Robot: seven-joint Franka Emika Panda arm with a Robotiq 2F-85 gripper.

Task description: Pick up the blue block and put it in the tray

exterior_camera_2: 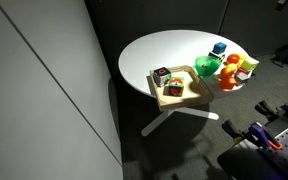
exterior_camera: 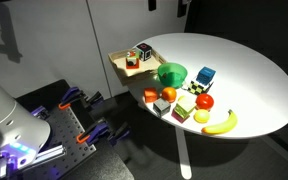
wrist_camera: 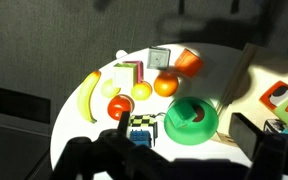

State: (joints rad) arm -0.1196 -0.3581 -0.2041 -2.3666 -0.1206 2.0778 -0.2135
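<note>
I'm looking at a round, smooth white tabletop on a pale pedestal, with dark grey walls and a dark floor around it. At its edge lies the shallow rectangular light-wood tray with a low raised rim, and multicoloured cubes sit inside it. Next comes a glossy round green bowl, then a curved yellow banana among red and orange toy fruit. The small blue block rests on a black-and-yellow checkered block just beside the bowl, on the side away from the tray. It is a cube, so it has no long axis, and the wrist view shows the paler patterned block beneath it. My pincer is a dark blur there, apparently spread wide with nothing in it.
</note>
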